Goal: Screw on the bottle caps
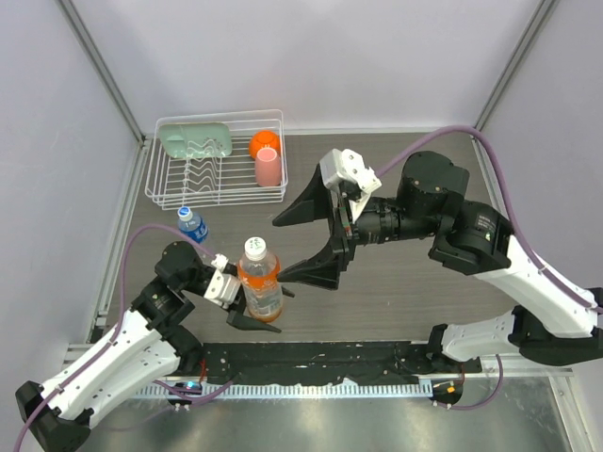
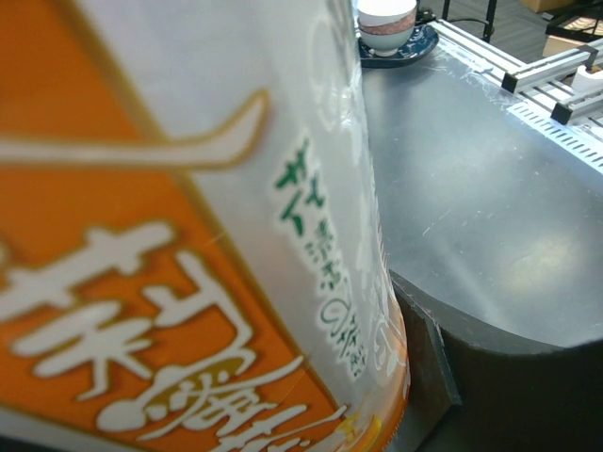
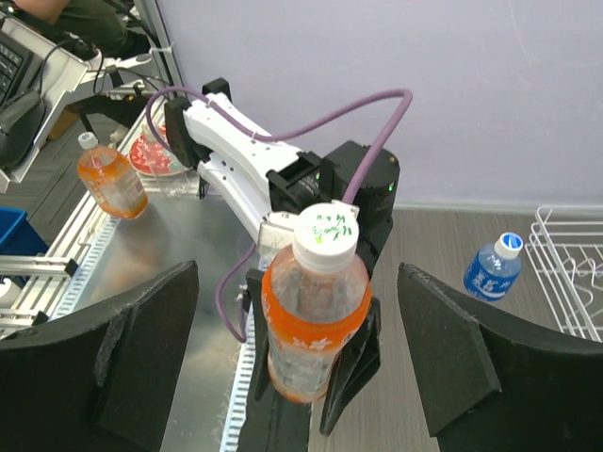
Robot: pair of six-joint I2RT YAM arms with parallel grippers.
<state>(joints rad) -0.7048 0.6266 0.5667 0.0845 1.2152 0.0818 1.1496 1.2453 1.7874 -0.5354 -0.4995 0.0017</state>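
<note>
The orange-drink bottle (image 1: 261, 287) is held upright above the table's front left, with a white cap (image 1: 255, 249) on its neck. My left gripper (image 1: 256, 318) is shut on its lower body. In the left wrist view its orange label (image 2: 170, 245) fills the frame, with one finger (image 2: 509, 386) beside it. My right gripper (image 1: 294, 247) is open and empty, just right of the cap. In the right wrist view the right gripper (image 3: 300, 271) has its wide-apart fingers on either side of the bottle (image 3: 311, 330) and cap (image 3: 327, 235). The blue-label bottle (image 1: 194, 227) stands behind with a bluish cap (image 1: 186, 214), and also shows in the right wrist view (image 3: 490, 271).
A white wire dish rack (image 1: 170, 193) at the back left holds a green item (image 1: 195, 139), an orange cup (image 1: 265, 143) and a pink cup (image 1: 268, 168). Off the table, another orange bottle (image 3: 111, 179) stands on a metal bench, and a cup on a saucer (image 2: 388, 24) sits there too.
</note>
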